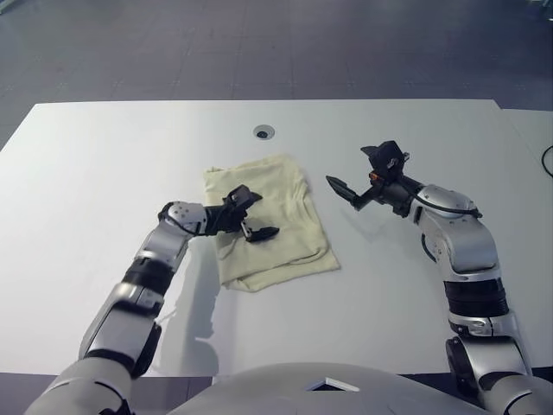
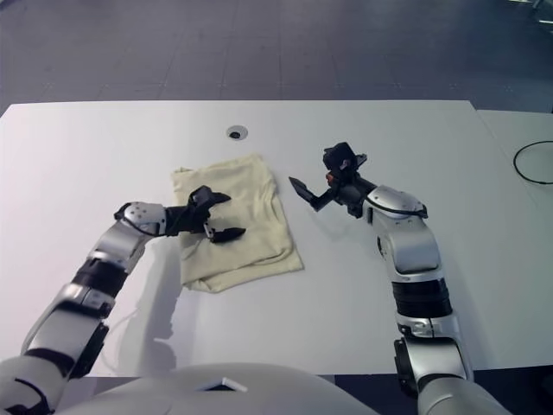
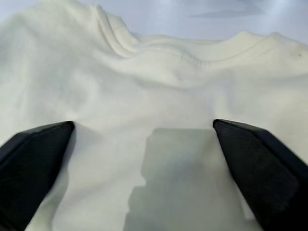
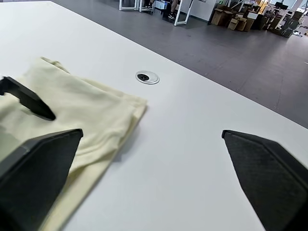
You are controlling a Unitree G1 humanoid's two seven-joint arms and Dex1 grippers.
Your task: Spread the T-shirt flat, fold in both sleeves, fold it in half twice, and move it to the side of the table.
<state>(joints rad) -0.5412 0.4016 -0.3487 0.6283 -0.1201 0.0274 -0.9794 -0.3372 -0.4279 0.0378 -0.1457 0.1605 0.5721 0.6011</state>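
A pale yellow T-shirt [image 1: 285, 203] lies folded into a small rectangle near the middle of the white table [image 1: 95, 164]. My left gripper [image 1: 252, 214] rests over the shirt's left half, fingers open and spread, touching or just above the cloth [image 3: 159, 91]. My right gripper [image 1: 367, 173] hovers open above bare table just right of the shirt, holding nothing. In the right wrist view the shirt [image 4: 91, 108] shows with the left gripper's fingers [image 4: 29, 98] on it.
A round metal cable grommet [image 1: 264, 132] sits in the table behind the shirt. Bare table lies to the left, right and front. A black cable [image 2: 531, 160] loops at the far right on an adjoining table. Dark floor lies beyond the far edge.
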